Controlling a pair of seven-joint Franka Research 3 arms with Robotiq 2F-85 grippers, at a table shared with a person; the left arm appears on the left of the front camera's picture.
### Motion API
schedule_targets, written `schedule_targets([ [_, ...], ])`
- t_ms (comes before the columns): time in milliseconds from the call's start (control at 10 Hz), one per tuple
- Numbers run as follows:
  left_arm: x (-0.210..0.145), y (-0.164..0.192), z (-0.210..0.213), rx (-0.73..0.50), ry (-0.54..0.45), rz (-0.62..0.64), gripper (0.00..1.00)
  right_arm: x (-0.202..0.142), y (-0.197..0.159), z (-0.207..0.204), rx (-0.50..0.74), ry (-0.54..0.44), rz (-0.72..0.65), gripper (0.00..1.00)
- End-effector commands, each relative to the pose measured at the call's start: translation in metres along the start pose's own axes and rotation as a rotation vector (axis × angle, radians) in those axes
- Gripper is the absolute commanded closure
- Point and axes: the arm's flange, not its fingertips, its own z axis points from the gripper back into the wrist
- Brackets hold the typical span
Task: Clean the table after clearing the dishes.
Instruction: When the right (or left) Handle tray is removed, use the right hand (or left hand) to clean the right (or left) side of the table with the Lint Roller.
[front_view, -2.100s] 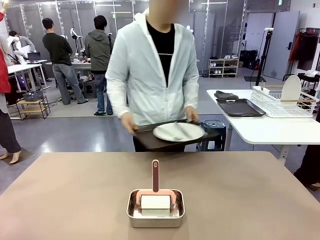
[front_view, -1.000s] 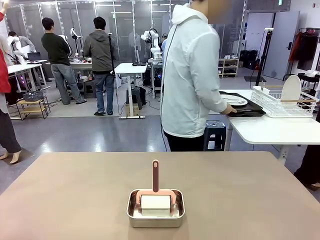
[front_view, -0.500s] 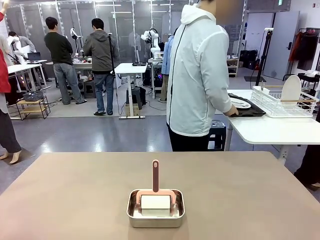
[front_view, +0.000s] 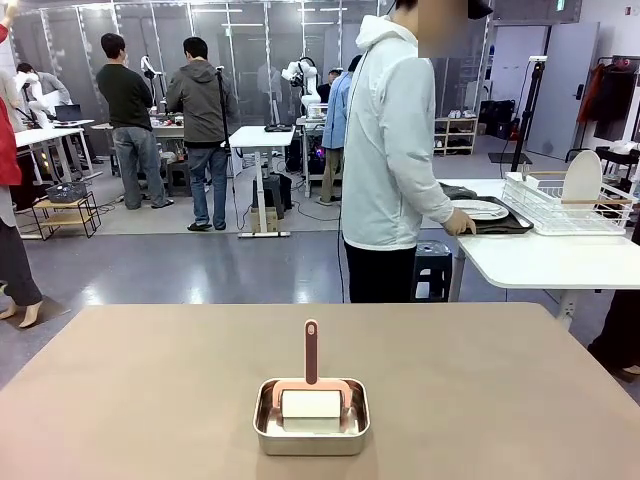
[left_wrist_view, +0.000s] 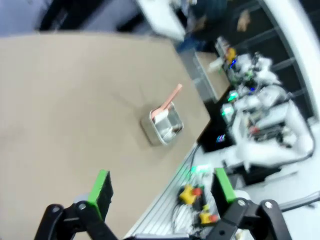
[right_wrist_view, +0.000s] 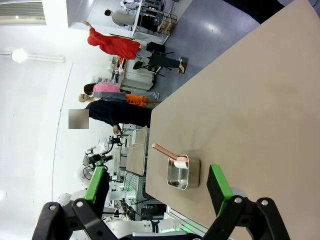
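The table (front_view: 150, 380) spreads its pinkish-brown top around the steel pan (front_view: 310, 443), and its near corners run off the bottom of the front view. Beyond the pan, past the table's far edge and to the right, a person in a pale hooded jacket (front_view: 395, 160) stands side-on. One hand (front_view: 460, 224) reaches down to a smaller white table (front_view: 545, 262) farther right of the pan, and I can't see the other hand.

A white wire rack (front_view: 570, 205) sits on that side table with a round plate (front_view: 582, 177) propped on edge in it, partly cut by the rack's wires. Between the rack and the person lies a dark tray (front_view: 510, 220) carrying a white plate (front_view: 480, 209), so the dishes are well away from the pan. The sleeve covers the tray's near end. From here I can't make out any cutlery, or tell whether a second tray lies under it.

The pan holds a roller with a white head (front_view: 311, 404), and its pink handle (front_view: 311, 352) leans out over the far rim.

In the blurred left wrist view the left gripper (left_wrist_view: 162, 184) hangs high above the table edge, well short of the pan (left_wrist_view: 162, 127), its green pads spread wide. The right gripper (right_wrist_view: 156, 180) is likewise gaping, up off the tabletop, with the pan (right_wrist_view: 182, 172) small and far off between its fingers.
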Motion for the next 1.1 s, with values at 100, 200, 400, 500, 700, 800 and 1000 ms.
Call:
schedule_targets([
  [100,0.081,-0.058,-0.07,0.183,0.284,-0.315,0.0,0.0,0.002,0.0,0.007,0.003,0.002,0.0],
  [200,0.101,-0.078,-0.104,0.218,0.408,-0.403,0.0,0.0,0.002,0.0,0.007,0.003,0.002,0.0],
  [400,0.117,-0.111,-0.186,0.274,0.59,-0.55,0.0,0.0,0.002,0.0,0.007,0.003,0.002,0.0],
  [500,0.118,-0.121,-0.235,0.304,0.691,-0.636,0.0,0.0,0.002,0.0,0.007,0.003,0.002,0.0],
  [700,0.114,-0.124,-0.299,0.29,0.785,-0.723,0.0,0.0,0.002,0.0,0.007,0.003,0.002,0.0],
  [800,0.107,-0.119,-0.319,0.317,0.825,-0.75,0.0,0.0,0.002,0.0,0.007,0.003,0.002,0.0],
  [1000,0.106,-0.13,-0.321,0.274,0.815,-0.738,0.0,0.0,0.002,0.0,0.007,0.003,0.002,0.0],
])
